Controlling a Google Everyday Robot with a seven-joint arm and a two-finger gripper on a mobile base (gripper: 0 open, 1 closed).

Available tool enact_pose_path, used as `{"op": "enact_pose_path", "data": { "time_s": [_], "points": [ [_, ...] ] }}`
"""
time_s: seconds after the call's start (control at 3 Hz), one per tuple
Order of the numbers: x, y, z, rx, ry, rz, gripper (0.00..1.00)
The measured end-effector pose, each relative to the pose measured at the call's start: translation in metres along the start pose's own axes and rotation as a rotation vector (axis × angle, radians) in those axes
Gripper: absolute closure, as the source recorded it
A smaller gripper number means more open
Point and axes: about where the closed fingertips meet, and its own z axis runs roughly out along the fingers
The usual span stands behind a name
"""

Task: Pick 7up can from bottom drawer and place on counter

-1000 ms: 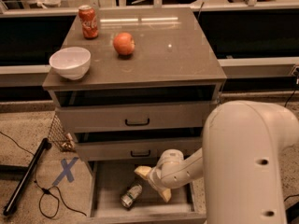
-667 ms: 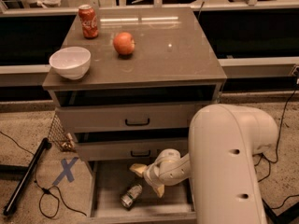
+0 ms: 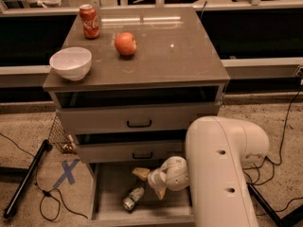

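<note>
Speckled flooring [image 3: 28, 122] surrounds a grey three-drawer cabinet, and we look down on it from the front. On the counter [image 3: 180, 56] we see a red cola can [image 3: 89, 21] upright at the back left corner, a round red-orange fruit [image 3: 125, 44] just right of it and nearer us, and a white bowl [image 3: 70, 63] at the front left edge; all three stand apart from one another. Below the counter are the two black-handled drawers [image 3: 137, 119], both of them closed.

We find the bottom drawer [image 3: 111, 183] pulled well out. The 7up can [image 3: 133, 198] lies on its side on the drawer floor, towards the front. The gripper [image 3: 150, 183] hangs inside the drawer just above and to the right of the can, its two tan fingers [image 3: 140, 173] spread apart with nothing between them, not touching the can. The bulky white arm [image 3: 222, 174] covers the drawer's right side, and the middle drawer front overhangs its back.

Left of the cabinet, a blue tape cross [image 3: 67, 171] marks the floor beside a black pole [image 3: 26, 178] and a thin cable [image 3: 49, 200].
</note>
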Motion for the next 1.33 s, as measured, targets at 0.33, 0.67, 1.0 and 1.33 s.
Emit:
{"op": "enact_pose_path", "data": {
  "time_s": [0.33,0.67,1.0,1.33],
  "points": [
    [0.0,0.0,0.0,0.0,0.0,0.0,0.0],
    [-0.012,0.002,0.035,-0.04,-0.029,-0.029,0.0],
    [-0.03,0.011,0.078,-0.12,-0.063,-0.053,0.0],
    [-0.034,0.016,0.094,-0.17,-0.063,-0.057,0.0]
  ]
}}
